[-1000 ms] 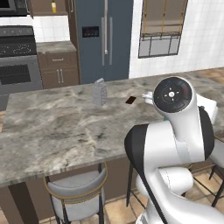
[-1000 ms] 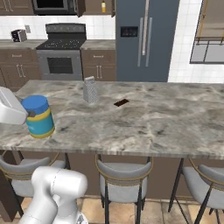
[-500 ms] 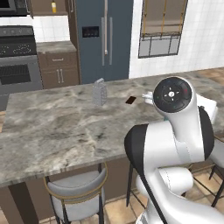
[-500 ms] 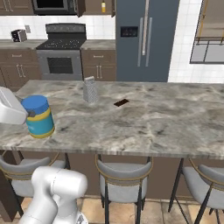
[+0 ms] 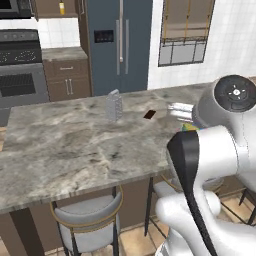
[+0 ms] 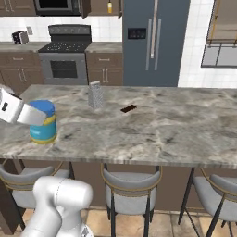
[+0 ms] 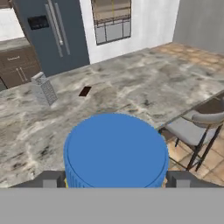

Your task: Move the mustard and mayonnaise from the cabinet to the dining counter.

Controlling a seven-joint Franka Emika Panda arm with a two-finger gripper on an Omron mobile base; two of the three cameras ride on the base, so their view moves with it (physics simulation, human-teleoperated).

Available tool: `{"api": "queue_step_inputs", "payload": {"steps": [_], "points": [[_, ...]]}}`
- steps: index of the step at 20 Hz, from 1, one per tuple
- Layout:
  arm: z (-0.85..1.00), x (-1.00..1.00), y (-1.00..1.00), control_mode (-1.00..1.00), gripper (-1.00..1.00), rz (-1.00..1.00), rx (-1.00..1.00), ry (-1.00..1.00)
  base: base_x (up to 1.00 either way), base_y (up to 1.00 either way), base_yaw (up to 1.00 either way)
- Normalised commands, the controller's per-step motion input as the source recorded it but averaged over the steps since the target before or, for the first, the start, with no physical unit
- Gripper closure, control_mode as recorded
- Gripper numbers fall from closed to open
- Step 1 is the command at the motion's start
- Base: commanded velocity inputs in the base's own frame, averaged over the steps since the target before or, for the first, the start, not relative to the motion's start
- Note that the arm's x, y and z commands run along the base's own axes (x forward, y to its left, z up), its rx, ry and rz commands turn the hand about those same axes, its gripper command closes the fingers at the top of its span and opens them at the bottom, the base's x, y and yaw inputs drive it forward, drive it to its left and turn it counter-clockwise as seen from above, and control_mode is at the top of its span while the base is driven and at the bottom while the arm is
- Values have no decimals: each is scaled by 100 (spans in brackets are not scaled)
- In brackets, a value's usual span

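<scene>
So in your left base view, the dining counter (image 5: 75,150) spans mid-frame. Right base view: mayonnaise (image 6: 43,122) stands at its left edge, mustard (image 6: 109,6) top center. Hand view: gripper (image 7: 114,179) spread wide, 2 fingers (image 7: 50,179) flanking the blue lid.

Even, flat, shadowless rendered light

Metal box grater (image 6: 95,94) standing upright, small dark flat object (image 6: 128,109) lying near it, dark grey refrigerator (image 6: 155,41) behind, black stove (image 6: 65,60) to the left, toaster (image 6: 20,37) seen beside it, grey round-backed stools (image 6: 131,183) in front
</scene>
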Motion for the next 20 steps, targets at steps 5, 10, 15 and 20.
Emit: {"api": "queue_step_inputs", "payload": {"steps": [5, 10, 15, 20], "points": [[-13, 33, -16, -100, 100, 57, 9, 3, 0, 0, 0], [-19, 29, -26, -100, 100, 63, 0, 0, 0, 0, 0], [-24, 38, -27, -100, 100, 60, 1, 0, 0, 0, 0], [-26, 46, -12, -100, 100, 51, 1, 0, 0, 0, 0]]}}
